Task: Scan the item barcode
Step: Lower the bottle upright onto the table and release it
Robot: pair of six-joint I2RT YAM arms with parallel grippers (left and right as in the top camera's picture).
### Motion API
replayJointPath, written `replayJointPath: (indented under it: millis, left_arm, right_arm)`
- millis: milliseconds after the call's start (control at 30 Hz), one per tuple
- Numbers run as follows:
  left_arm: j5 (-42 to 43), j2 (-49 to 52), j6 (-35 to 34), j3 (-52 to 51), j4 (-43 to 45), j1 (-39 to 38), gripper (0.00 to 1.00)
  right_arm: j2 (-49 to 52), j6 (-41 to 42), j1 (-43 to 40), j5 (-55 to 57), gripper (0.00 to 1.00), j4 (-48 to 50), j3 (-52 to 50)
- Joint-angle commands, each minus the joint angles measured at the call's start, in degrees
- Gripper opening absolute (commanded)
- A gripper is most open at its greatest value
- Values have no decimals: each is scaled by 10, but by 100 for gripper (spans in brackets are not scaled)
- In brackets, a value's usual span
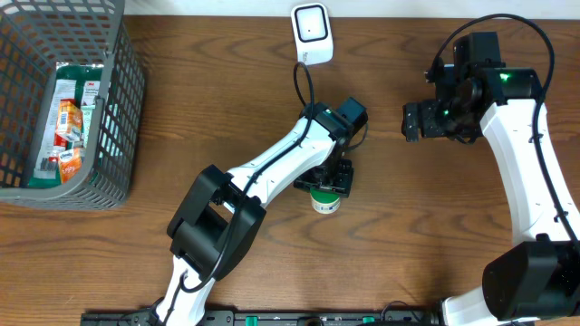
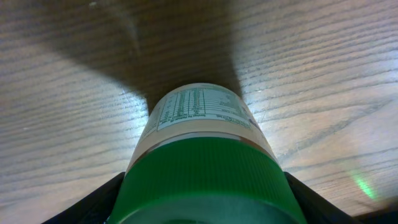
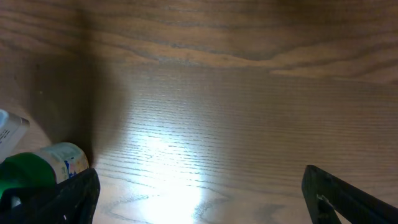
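**A:** What sits closest to the lens?

**B:** The green cap (image 2: 205, 180) of the bottle (image 2: 198, 112), filling the bottom of the left wrist view. The bottle's printed label runs away toward 12 o'clock, with the wooden table (image 2: 323, 74) behind it.

**A:** Now the overhead view, left to right.

**B:** At 9 to 10 o'clock stands a grey wire basket (image 1: 122, 109) with coloured packets (image 1: 68, 127) inside. At 12 o'clock, by the far edge, lies the white scanner (image 1: 311, 33).

**A:** Where is the bottle?

**B:** Just past the centre, at about 5 o'clock, well apart from the scanner and from the basket. The left gripper (image 1: 323, 186) is clamped on its cap. In the wrist view dark fingers (image 2: 93, 202) press against the cap at 8 and 4 o'clock. The pale body points away from the wrist, toward 12 o'clock. I cannot tell whether it touches the wood.

**A:** And on the right?

**B:** The right gripper (image 1: 413, 120) hangs at 2 o'clock, apart from the bottle. Its jaws stand wide apart, with bare wood showing between them. In its own wrist view the bottle appears at 8 o'clock, just beside the left finger.
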Motion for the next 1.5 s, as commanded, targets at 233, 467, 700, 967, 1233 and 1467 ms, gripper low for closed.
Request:
replayJointPath:
  millis: [233, 467, 700, 967, 1233, 1467]
  left_arm:
    - [-2, 24, 0, 73, -124, 4, 59]
    - [-19, 65, 15, 152, -214, 19, 59]
    - [-19, 133, 35, 210, -261, 24, 59]
    - [-30, 145, 34, 210, -226, 21, 59]
    - [-74, 151, 20, 210, -189, 6, 59]
    - [2, 154, 68, 211, -273, 23, 59]
  right_arm:
    - [1, -9, -11, 5, 99, 0, 10]
    - [1, -9, -11, 5, 99, 0, 10]
    - [1, -9, -11, 5, 99, 0, 10]
    - [1, -9, -11, 5, 99, 0, 10]
    - [1, -9, -11, 5, 99, 0, 10]
    - [1, -9, -11, 5, 99, 0, 10]
